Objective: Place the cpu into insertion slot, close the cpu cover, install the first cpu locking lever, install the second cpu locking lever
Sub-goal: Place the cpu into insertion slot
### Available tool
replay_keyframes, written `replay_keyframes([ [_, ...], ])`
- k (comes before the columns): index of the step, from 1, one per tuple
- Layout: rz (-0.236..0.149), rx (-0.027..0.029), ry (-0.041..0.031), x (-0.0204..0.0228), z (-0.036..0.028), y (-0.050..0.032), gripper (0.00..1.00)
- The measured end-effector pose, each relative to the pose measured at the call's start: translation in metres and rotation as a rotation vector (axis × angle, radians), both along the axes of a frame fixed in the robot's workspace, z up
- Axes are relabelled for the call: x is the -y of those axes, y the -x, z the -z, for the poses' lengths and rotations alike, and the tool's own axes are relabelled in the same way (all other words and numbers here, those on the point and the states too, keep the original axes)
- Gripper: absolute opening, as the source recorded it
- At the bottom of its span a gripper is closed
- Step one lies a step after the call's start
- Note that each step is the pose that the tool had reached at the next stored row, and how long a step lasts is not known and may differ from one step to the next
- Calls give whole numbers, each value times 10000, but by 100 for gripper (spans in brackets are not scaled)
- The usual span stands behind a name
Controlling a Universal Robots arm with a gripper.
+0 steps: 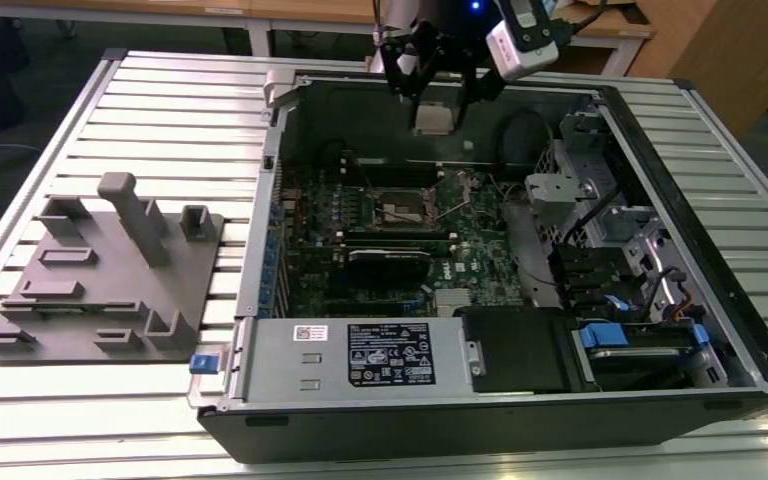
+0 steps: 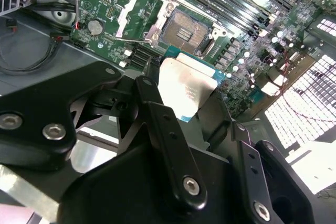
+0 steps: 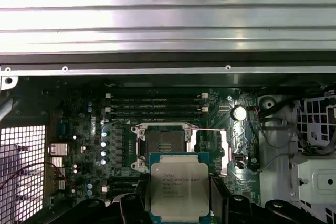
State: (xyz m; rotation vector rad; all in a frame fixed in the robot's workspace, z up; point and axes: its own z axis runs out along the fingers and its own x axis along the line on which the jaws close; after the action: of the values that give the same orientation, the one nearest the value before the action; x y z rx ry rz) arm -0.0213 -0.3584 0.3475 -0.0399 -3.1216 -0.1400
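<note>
The gripper [image 1: 435, 102] is clamped on the cpu [image 3: 179, 188], its fingers [image 2: 152, 103] pressing two opposite edges. It hangs above the open computer case [image 1: 491, 428] on the table [image 1: 157, 110]. The chip is held over the motherboard [image 3: 79, 148], apart from the bare insertion slot [image 3: 164, 143].

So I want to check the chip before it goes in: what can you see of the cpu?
The cpu is a flat square chip: a dull silver-grey metal lid with small print, on a thin green board that shows as a border. It is clamped at two opposite edges by the fingers of the tool, lid towards the wrist cameras. It hangs in the air above the motherboard, clear of the open insertion slot.
</note>
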Motion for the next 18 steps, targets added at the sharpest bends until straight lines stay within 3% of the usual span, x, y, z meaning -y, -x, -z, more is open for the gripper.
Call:
replay_keyframes([
  [18,0,8,14,0,180,86,54],
])
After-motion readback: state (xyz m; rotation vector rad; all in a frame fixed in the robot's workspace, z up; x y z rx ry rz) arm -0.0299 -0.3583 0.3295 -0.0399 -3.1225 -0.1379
